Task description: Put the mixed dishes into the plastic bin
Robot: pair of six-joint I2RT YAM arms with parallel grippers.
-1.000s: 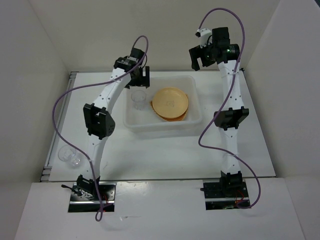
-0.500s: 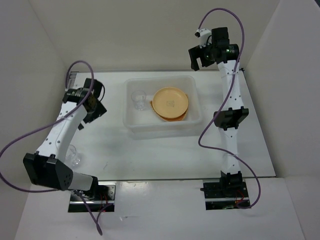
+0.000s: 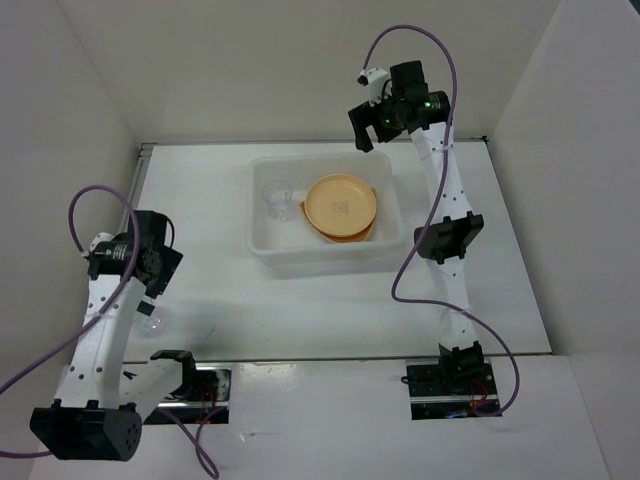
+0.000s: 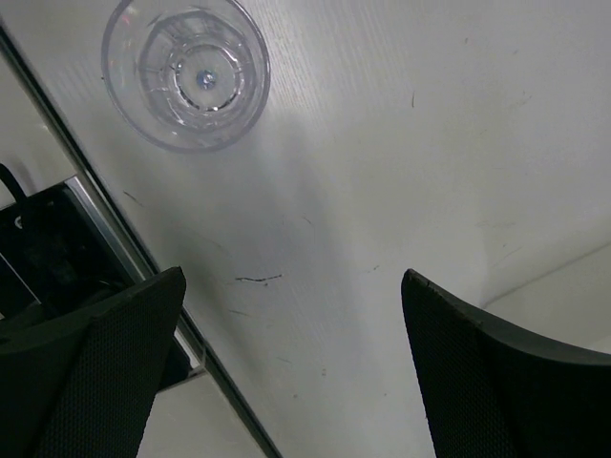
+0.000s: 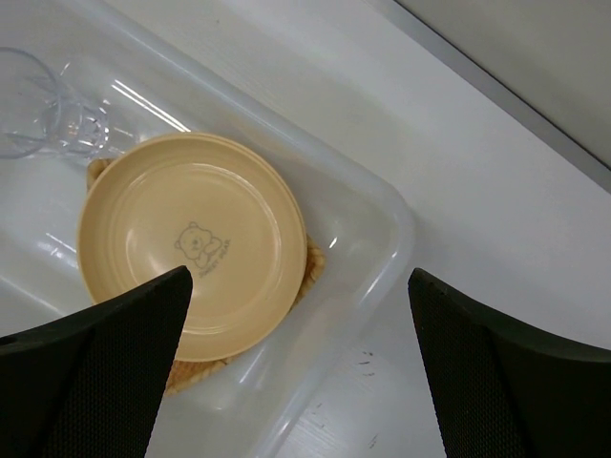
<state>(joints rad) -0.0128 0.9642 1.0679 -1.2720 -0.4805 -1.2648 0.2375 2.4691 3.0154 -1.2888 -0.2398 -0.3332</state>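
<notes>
**Near field.** The left gripper [image 4: 291, 277] hangs with its jaws spread wide, gripping and touching nothing. Beneath it, just ahead of the fingertips, a small clear transparent cup [image 4: 186, 72] stands upright on the white table [image 4: 430, 143]. The cup is near the metal edge rail [image 3: 141, 160] on the left, and bare tabletop lies between it and the bin.

**Middle field.** The large translucent white rectangular plastic bin [image 3: 320, 260] holds three things:
- a round flat tan-yellow plate [image 3: 341, 203];
- a woven tan basket dish [image 5: 313, 260], on which the plate lies;
- a second clear cup [image 3: 277, 200], upright in the left part of the bin, apart from the plate.

**Far field.** The right gripper [image 5: 299, 274] hovers above the bin, its jaws equally wide and empty. White enclosure walls [image 3: 300, 70] bound the table on three sides.
</notes>
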